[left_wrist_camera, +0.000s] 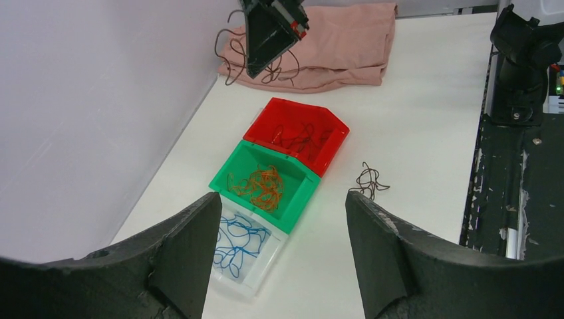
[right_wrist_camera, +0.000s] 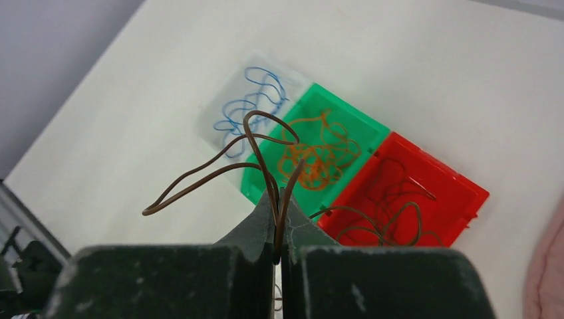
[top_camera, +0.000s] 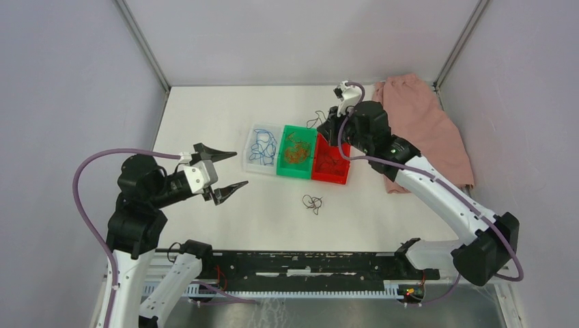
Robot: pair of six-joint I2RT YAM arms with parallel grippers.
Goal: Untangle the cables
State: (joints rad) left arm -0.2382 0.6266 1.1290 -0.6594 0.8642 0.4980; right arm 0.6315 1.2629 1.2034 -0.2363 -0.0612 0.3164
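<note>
Three bins stand in a row: a clear bin (top_camera: 262, 147) with blue cables (left_wrist_camera: 234, 240), a green bin (top_camera: 296, 152) with orange cables (left_wrist_camera: 261, 186), and a red bin (top_camera: 332, 162) with dark cables (right_wrist_camera: 389, 199). One dark brown cable (top_camera: 313, 202) lies loose on the table in front of the bins. My right gripper (right_wrist_camera: 280, 197) hangs above the red bin's far side, shut on a looping brown cable (right_wrist_camera: 219, 166). That cable dangles below the right gripper (left_wrist_camera: 266, 50) in the left wrist view. My left gripper (top_camera: 222, 171) hovers left of the bins, open and holding nothing.
A folded pink cloth (top_camera: 423, 126) lies at the back right, beside the right arm. White walls enclose the table on the left, back and right. A black rail (top_camera: 307, 263) runs along the near edge between the arm bases.
</note>
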